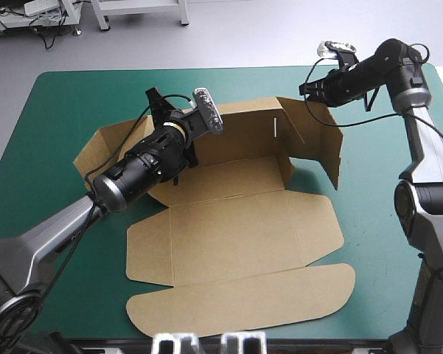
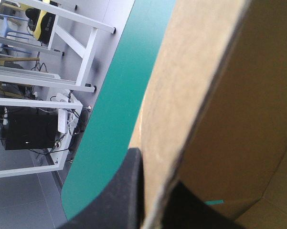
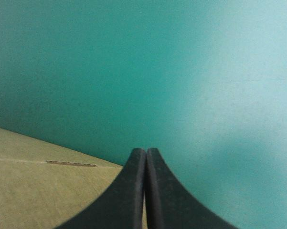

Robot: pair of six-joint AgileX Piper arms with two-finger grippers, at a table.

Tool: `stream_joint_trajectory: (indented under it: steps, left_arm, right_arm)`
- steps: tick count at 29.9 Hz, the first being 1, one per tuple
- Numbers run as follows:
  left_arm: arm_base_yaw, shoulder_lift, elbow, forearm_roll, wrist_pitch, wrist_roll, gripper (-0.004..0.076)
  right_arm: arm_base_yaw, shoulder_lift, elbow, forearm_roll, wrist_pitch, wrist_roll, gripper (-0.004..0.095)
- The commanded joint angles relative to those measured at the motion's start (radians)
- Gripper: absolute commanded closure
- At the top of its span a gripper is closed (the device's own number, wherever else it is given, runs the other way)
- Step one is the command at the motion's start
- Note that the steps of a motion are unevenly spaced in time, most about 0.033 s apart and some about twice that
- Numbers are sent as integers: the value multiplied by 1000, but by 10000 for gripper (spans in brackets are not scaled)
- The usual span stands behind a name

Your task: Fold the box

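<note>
The brown box lies partly formed in the middle of the table, its base and front flaps flat. Its back wall and right wall stand raised. My left gripper reaches over the back left corner. In the left wrist view the board runs between the black fingers, with the gripper shut on it. My right gripper hovers at the top back corner of the right wall. Its fingers meet in one arch, with the board beside and under them, not between them.
The teal-green cover shows all round the sheet, widest at the left and at the right. The long front flap ends close to the table's front edge. A left side flap lies spread under my left arm.
</note>
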Motion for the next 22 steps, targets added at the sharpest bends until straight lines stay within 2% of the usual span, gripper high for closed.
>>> stream_joint_trajectory:
  steps: [1, 7, 14, 22]
  left_arm:
    - [-3, -43, -28, 47, -31, -25, 734]
    - [-3, -14, -28, 50, -24, 3, 734]
    - [-3, 20, -28, 58, -22, 3, 734]
    - [-3, 20, -28, 60, -45, 9, 734]
  right_arm:
    - [0, -92, 26, 68, 9, -37, 928]
    - [0, -165, 164, 57, 9, -90, 928]
    - [-24, -253, 349, 147, 3, -222, 928]
    - [-36, -397, 671, 302, -222, -549, 927]
